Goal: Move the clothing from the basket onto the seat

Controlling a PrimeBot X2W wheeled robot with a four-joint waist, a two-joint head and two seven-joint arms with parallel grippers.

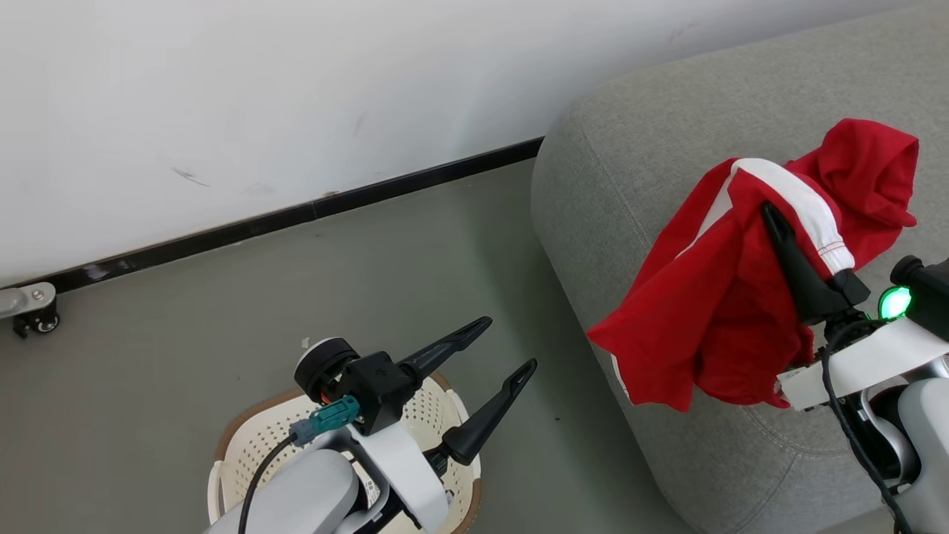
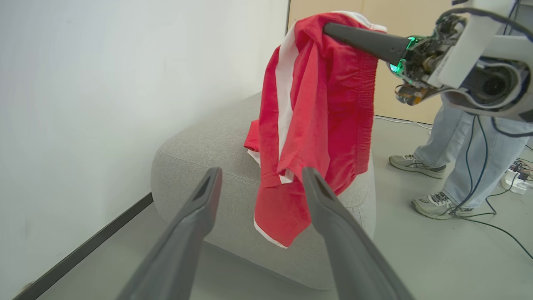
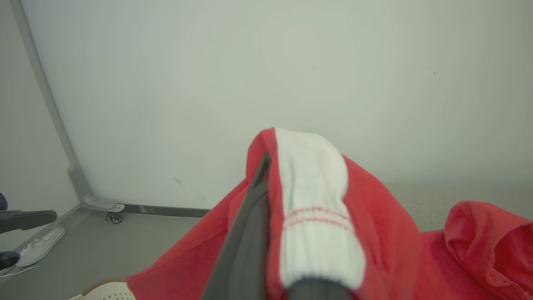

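Observation:
My right gripper is shut on the clothing, a red garment with white stripes and a white ribbed cuff. It holds the clothing up over the grey seat. The clothing hangs from the right gripper, and its lower hem drapes down past the seat's rounded edge. At lower left my left gripper stands open with nothing in it, above the cream basket. What lies inside the basket is hidden by my arm. The left gripper points toward the seat.
A white wall with a black baseboard runs behind the grey floor. A caster wheel sits at the far left. A person's legs and shoes stand beyond the seat, with cables on the floor there.

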